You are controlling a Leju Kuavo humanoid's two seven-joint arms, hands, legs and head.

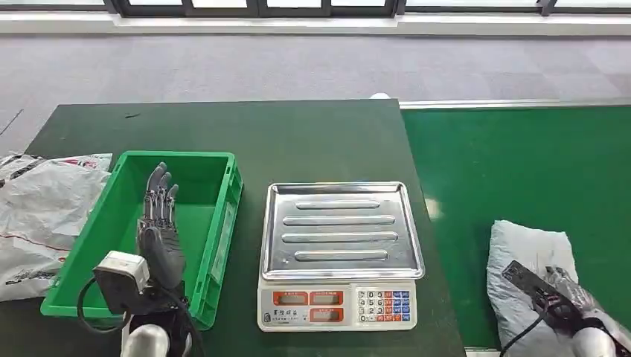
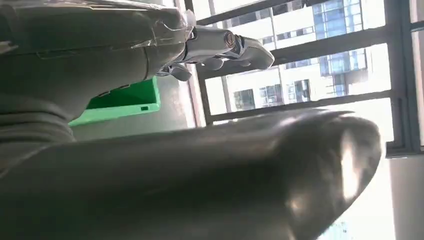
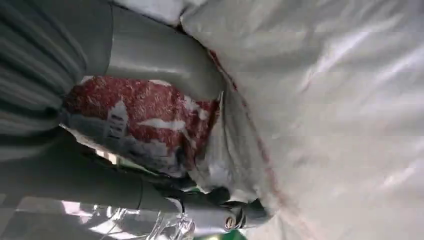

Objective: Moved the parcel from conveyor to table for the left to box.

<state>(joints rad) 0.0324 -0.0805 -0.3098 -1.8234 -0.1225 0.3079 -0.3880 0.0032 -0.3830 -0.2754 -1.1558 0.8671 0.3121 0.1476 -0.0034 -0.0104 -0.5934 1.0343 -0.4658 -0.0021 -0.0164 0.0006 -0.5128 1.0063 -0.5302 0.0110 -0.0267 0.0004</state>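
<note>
Lower right of the head view, your right hand (image 1: 567, 294) is on the parcel (image 1: 530, 253), fingers and thumb open against it in the right wrist view, so it's not grasping the bag. The parcel lies on the green conveyor (image 1: 521, 163), a soft grey poly mailer, crinkled and probably light; expect it to sag and slip, so take hold of a bunched fold near its close end. Its long axis runs from the bottom edge up the frame, leaning slightly left. Lower left, your left hand (image 1: 158, 223) hovers released, fingers straight, over the green box (image 1: 223, 223). Between them on the desk (image 1: 223, 126) sits the scale (image 1: 338, 245).
</note>
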